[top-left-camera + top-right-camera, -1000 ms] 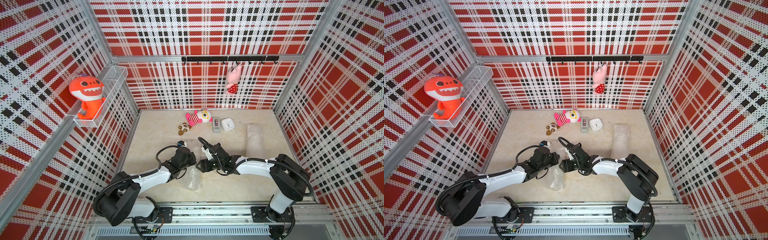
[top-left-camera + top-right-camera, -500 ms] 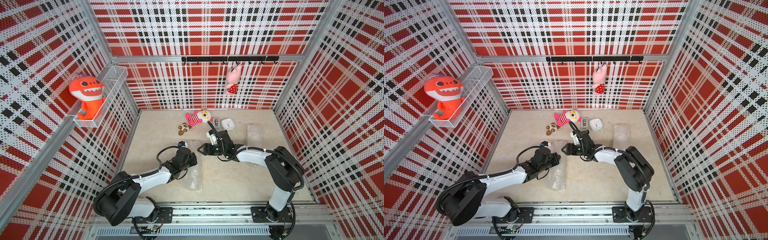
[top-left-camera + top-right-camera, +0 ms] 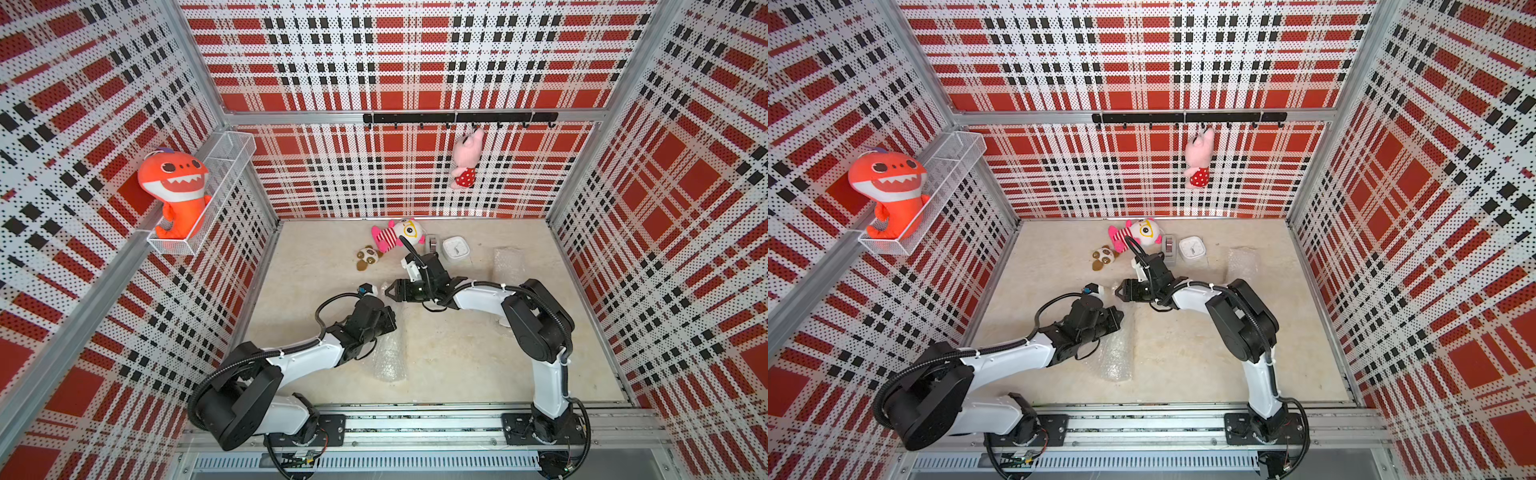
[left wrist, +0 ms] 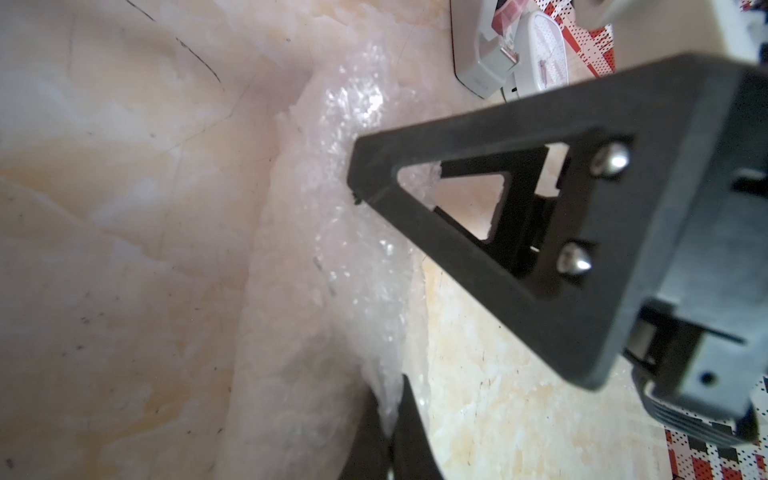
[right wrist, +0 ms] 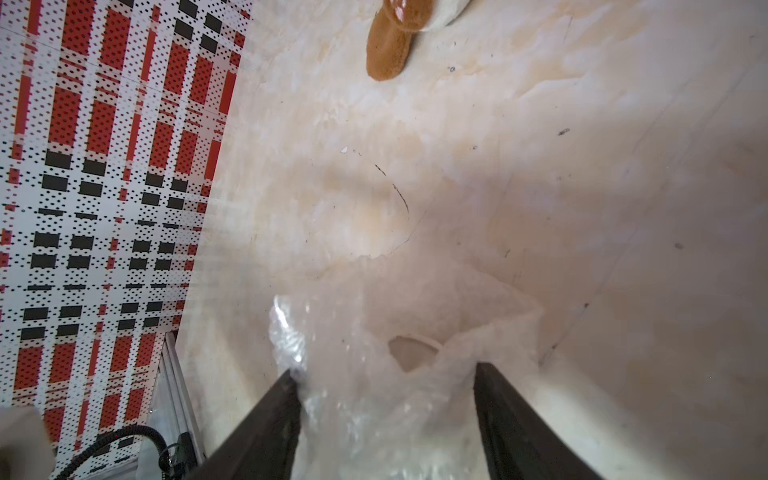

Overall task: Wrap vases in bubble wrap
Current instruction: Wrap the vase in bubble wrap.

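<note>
Pinning the crinkly clear bubble wrap sheet with the shut left gripper, ease the right gripper, jaws wide apart, around the same crumpled sheet

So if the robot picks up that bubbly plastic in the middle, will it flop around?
Probably floppy: the bubble wrap lies crumpled and creased, not flat. Likely light too, since it looks thin and see-through. Its shiny surface may slip a little, though the left gripper is pinched shut on an edge.
</note>
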{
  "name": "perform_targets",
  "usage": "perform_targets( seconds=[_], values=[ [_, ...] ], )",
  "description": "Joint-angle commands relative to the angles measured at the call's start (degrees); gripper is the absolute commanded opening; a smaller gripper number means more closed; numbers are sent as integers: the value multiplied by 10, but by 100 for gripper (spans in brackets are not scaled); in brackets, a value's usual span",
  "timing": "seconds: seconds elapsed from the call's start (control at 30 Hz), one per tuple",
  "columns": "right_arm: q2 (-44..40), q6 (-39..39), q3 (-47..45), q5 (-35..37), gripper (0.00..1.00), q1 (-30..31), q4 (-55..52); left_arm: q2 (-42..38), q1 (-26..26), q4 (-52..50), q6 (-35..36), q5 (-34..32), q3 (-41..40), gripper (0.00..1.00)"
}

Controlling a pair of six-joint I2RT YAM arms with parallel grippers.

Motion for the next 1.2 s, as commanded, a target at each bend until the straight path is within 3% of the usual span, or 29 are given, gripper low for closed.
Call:
perform_targets(
  seconds=[0.0,0.27,0.63,1.03,1.17],
  values=[
    [17,-2,9,18,58,5,0,10,-10,-29,-2,12,-6,6],
    [-12,5,-32,65,34,8,22,5,-20,-38,-10,10,9,9],
    [-60,27,-103,127,12,12,70,-72,-26,-35,-33,36,11,40],
    [-91,41,-143,159,4,14,96,-241,23,-183,-38,-14,-9,51],
    [-90,42,-145,162,3,16,97,-251,35,-143,-49,28,-56,53]
  ],
)
